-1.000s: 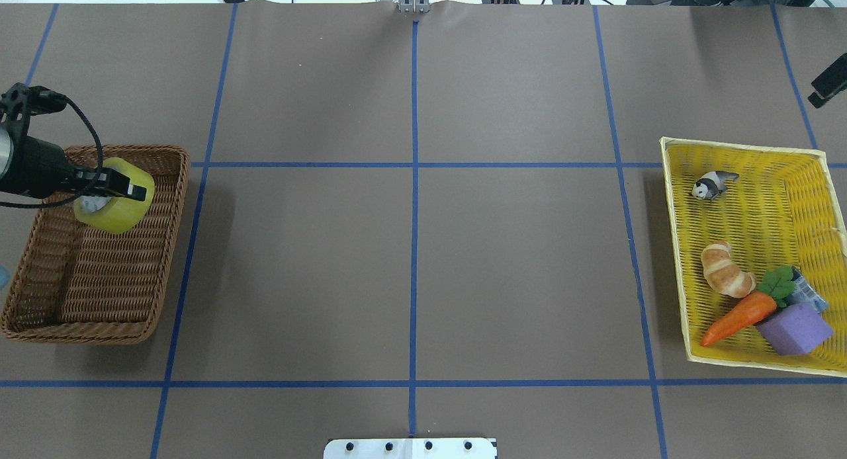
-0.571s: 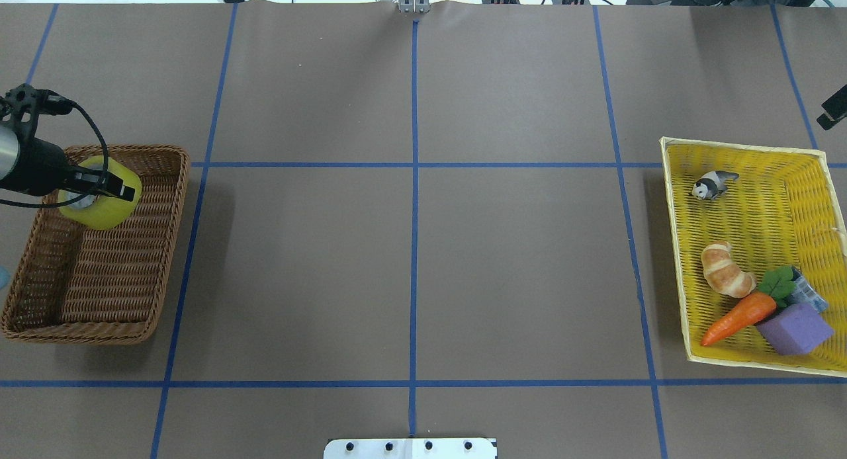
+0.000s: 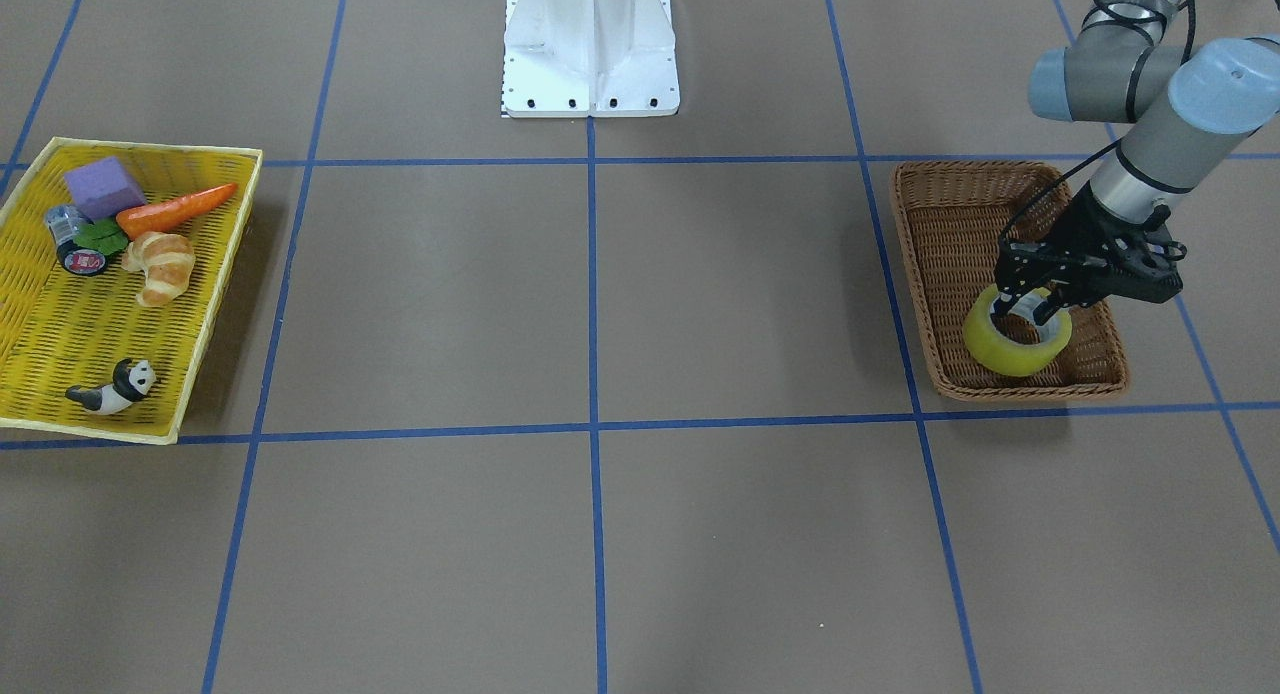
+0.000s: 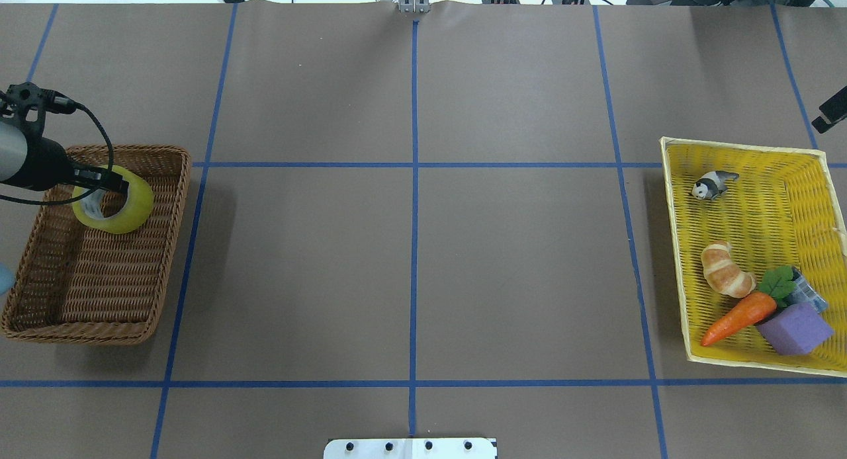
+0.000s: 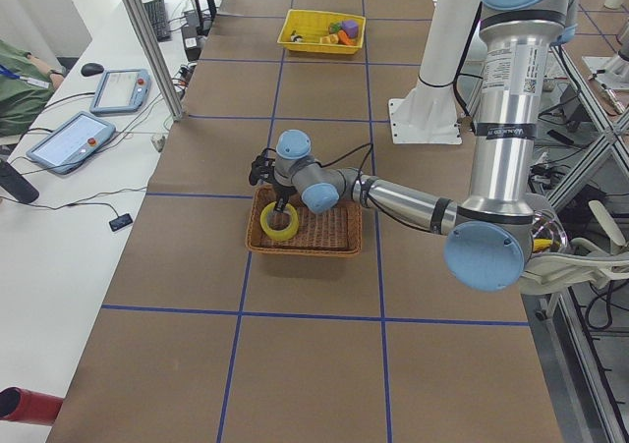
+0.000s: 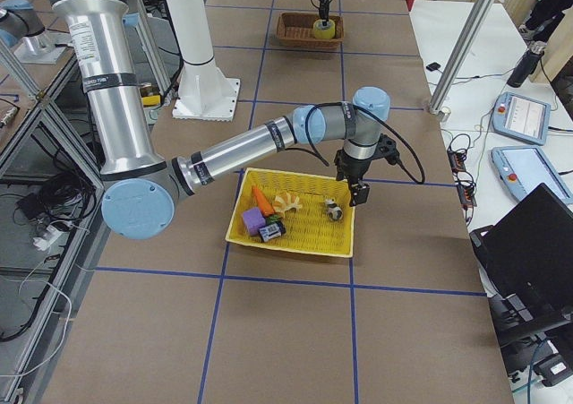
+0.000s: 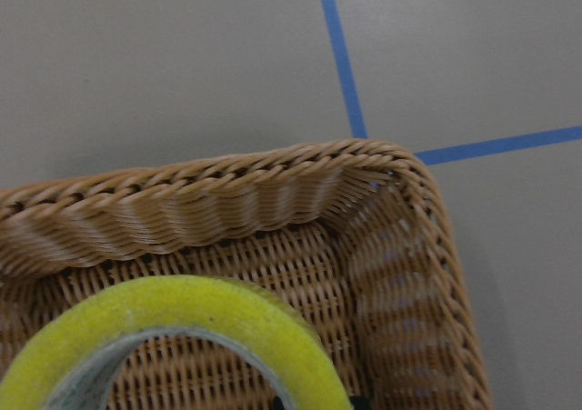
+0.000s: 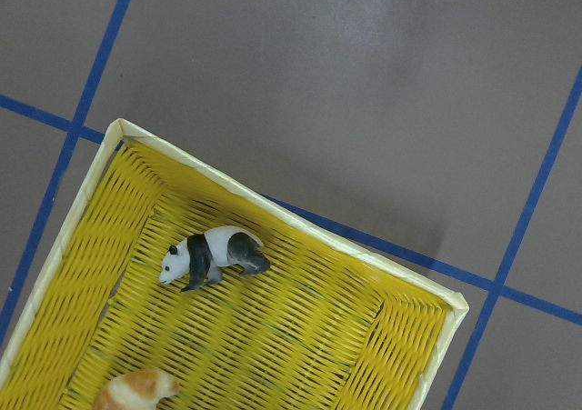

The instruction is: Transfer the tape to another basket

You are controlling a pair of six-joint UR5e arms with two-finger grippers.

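The yellow tape roll (image 4: 114,200) lies tilted in the far corner of the brown wicker basket (image 4: 173,237), its grey core facing up. My left gripper (image 3: 1022,312) is right over the tape (image 3: 1015,349), its fingers spread, one at the core and one by the rim, and it looks open. The left wrist view shows the tape's rim (image 7: 182,315) against the basket's corner (image 7: 227,201). My right gripper (image 6: 360,191) hovers over the far edge of the yellow tray (image 6: 304,238). It is open.
The yellow tray (image 4: 741,234) at the right holds a panda figure (image 4: 711,184), a croissant (image 4: 726,278), a carrot (image 4: 738,319), a purple block (image 4: 794,328) and a small can (image 4: 808,292). The robot's white base (image 3: 590,44) stands at mid table.
My left gripper lowered the tape into the basket's far corner. The tape has tipped flatter, with its core showing, and the fingers have spread off it.
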